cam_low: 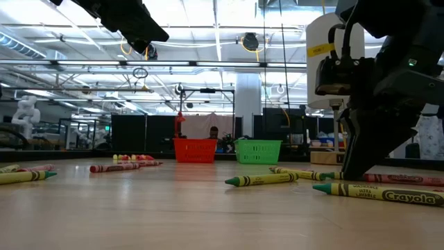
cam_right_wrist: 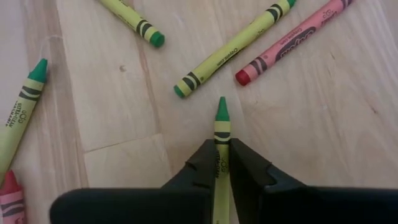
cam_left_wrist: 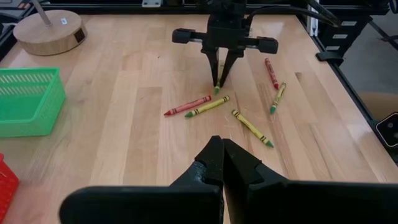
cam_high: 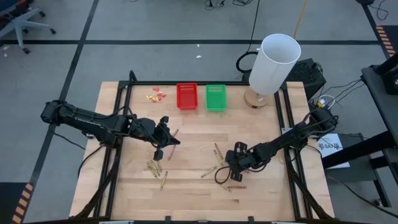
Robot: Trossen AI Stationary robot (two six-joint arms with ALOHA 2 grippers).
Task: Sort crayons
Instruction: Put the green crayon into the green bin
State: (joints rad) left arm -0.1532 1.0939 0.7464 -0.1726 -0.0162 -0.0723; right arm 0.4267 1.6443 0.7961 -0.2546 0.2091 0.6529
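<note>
Lower right of centre in the high view: right gripper [cam_high: 227,169], low over the wooden table [cam_high: 193,199], fingers [cam_right_wrist: 198,163] clamped on one green crayon [cam_right_wrist: 220,140]; tip pointing out beyond the fingers, just above the wood.

Near that tip in the right wrist view: second green crayon [cam_right_wrist: 231,50] and red crayon [cam_right_wrist: 291,42], lying side by side, apart from the held one; two further green crayons toward the frame's upper left and left edge.

Centre left in the high view: left gripper [cam_high: 163,138], raised above the table, fingers [cam_left_wrist: 208,163] pressed together on nothing.

Lower left of centre in the high view: loose cluster of crayons [cam_high: 157,172] flat on the wood; a few more scattered near the right gripper.

Top centre of the table in the high view: red basket [cam_high: 186,96] and green basket [cam_high: 216,98], side by side, red one to the left; contents not discernible.

Left of the red basket: small yellow and pink scraps [cam_high: 157,95].

Upper right of the table: white lamp [cam_high: 273,62] on a round wooden base.
</note>
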